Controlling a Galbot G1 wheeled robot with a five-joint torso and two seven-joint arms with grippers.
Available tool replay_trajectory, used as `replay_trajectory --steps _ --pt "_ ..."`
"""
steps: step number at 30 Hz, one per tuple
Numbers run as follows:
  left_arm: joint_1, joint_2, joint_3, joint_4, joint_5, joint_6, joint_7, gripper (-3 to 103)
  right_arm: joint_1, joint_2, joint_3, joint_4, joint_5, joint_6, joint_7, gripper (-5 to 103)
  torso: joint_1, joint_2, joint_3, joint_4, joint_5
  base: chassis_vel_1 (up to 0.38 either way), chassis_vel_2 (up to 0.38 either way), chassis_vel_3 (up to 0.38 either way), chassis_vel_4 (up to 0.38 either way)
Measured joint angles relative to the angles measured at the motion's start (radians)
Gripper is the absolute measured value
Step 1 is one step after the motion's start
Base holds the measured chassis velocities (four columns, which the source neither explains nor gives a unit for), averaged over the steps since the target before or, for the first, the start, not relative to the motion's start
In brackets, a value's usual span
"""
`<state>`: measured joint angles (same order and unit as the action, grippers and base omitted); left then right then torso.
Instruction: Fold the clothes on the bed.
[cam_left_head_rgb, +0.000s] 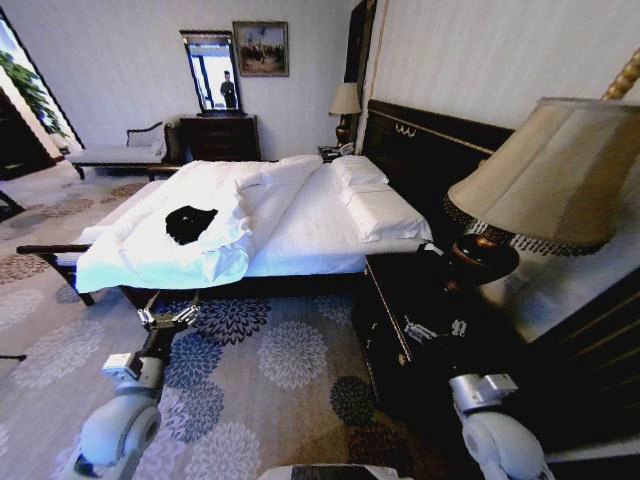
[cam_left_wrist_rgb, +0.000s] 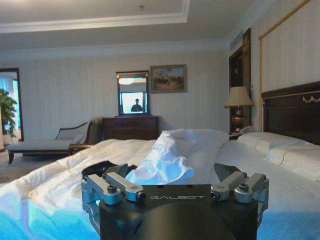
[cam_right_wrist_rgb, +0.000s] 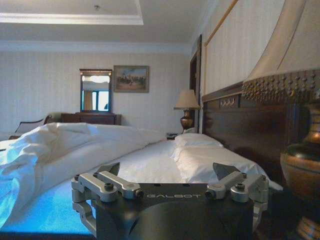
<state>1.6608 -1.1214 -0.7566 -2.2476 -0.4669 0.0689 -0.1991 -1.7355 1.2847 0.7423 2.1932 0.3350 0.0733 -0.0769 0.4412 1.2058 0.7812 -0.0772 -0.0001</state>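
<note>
On the bed (cam_left_head_rgb: 300, 235) at approx 11 o'clock lay the black T-shirt (cam_left_head_rgb: 190, 222), crumpled; prob light, limp, best pinched at an edge. Left gripper (cam_left_head_rgb: 168, 319) and right gripper (cam_left_head_rgb: 437, 331) hung spread wide, holding nothing.

dim room | daylight from left window (cam_left_head_rgb: 20, 80) | edges warped | duvet blue-tinted

The bed (cam_left_head_rgb: 310, 235) has a dark headboard (cam_left_head_rgb: 430, 150) and white sheets. Two pillows (cam_left_head_rgb: 370, 195) lie at the head end. The white duvet (cam_left_head_rgb: 180, 250) is bunched and folded back toward the foot, hanging over the near edge. A crumpled black T-shirt (cam_left_head_rgb: 190, 223) lies on the duvet near the foot-end corner.
</note>
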Motion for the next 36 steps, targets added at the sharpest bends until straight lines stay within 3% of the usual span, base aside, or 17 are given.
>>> replay_trajectory --steps 6,36 --pt "0.03 -0.012 0.009 -0.017 0.004 -0.002 0.002 97 -0.01 0.03 -0.019 -0.003 -0.033 0.02 -0.006 100 0.0 0.0 0.0 0.0002 0.0001 0.0 0.0 0.0 0.0" --pt "0.053 0.006 0.035 -0.036 0.034 -0.002 -0.004 100 -0.001 0.029 -0.01 -0.005 -0.003 0.02 -0.002 100 0.0 0.0 0.0 0.0002 0.0001 -0.082 0.071 0.08 -0.076"
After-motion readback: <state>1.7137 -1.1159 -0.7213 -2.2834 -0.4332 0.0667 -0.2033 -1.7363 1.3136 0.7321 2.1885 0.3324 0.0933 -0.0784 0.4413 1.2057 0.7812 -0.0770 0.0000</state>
